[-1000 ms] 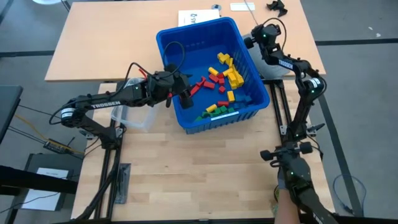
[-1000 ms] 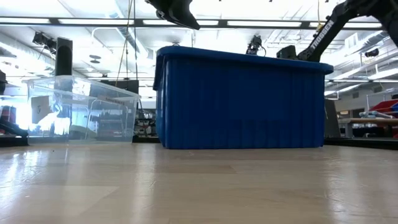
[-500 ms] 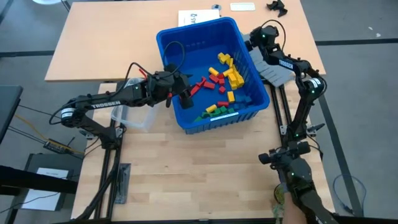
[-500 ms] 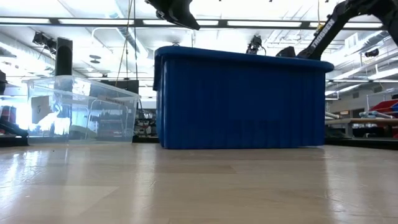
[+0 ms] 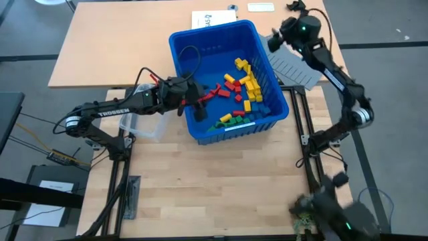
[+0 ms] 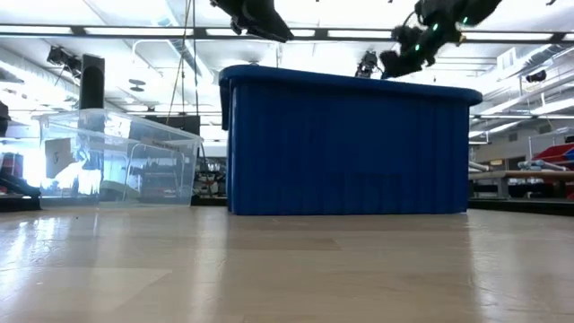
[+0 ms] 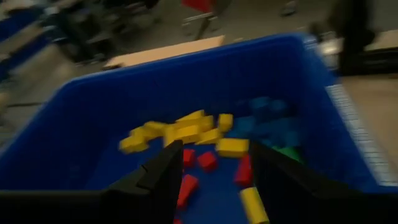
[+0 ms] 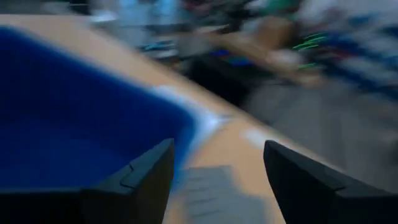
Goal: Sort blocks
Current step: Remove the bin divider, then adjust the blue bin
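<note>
the large blue plastic bin (image 5: 200, 40) stood near the middle of the light wooden table (image 5: 221, 181), and the small plastic toy bricks in red, yellow, blue and green (image 5: 241, 90) lay loose on its floor, gathered toward the side nearest the right arm. yellow ones clustered together, red ones were scattered toward the centre, and green and blue ones lay by the near wall.

the left gripper (image 5: 198, 107) hung over the bin's left rim, just inside it, above the red bricks. in the left wrist view its two dark fingers (image 7: 163, 171) stood apart with nothing between them, and red and yellow bricks showed in the gap below.

the right gripper (image 5: 275, 41) was raised just outside the bin's far right corner, over a pale ribbed sheet (image 5: 294, 67) lying on the table there. its fingers (image 8: 140, 177) were spread wide in the right wrist view and held nothing.

a small clear plastic tub (image 6: 117, 166) sat on the table beside the bin, on the left arm's side. what was inside it could not be told.
</note>
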Motion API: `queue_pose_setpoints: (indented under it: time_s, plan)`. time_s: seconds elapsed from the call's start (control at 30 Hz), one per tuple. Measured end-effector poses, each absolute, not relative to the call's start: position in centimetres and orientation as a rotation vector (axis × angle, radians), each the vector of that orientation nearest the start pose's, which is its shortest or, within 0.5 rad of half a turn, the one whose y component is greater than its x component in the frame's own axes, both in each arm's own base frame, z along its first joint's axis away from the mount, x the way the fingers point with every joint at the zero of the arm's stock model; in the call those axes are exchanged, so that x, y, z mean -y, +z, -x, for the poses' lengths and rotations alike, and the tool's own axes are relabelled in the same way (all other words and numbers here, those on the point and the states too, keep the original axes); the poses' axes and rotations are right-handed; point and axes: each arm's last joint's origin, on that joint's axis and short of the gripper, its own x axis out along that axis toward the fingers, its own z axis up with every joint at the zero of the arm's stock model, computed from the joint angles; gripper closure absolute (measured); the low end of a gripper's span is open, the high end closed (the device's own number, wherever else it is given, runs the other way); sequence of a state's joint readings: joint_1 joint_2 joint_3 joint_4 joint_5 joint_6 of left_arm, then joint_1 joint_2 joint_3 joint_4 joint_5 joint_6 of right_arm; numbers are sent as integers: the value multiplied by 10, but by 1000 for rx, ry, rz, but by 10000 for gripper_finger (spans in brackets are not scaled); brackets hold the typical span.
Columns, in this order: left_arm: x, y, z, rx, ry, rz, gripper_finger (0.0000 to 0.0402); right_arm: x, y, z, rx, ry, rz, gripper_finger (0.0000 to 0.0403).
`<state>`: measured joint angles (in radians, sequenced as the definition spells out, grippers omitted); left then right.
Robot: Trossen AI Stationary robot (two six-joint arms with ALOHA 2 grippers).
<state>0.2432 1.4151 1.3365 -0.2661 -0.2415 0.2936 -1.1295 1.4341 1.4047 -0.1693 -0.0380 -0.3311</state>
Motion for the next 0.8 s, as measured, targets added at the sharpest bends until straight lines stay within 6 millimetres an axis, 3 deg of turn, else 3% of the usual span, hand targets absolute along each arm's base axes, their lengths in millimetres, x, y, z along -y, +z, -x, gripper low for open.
queue_pose_setpoints:
  time_s: [0.2,0.4,0.53,0.8]
  plan:
    - [-78,371,-309,-397,226,-278,207,203,429,-144,-304,-553,91,171]
    - [-73,365,-308,-448,189,-178,207,129,430,-142,-404,-215,41,173]
    - [-63,360,-309,-487,172,-97,207,102,405,-141,-582,-63,-17,173]
    - [-24,330,-330,-626,112,27,207,81,338,-148,-830,-6,29,174]
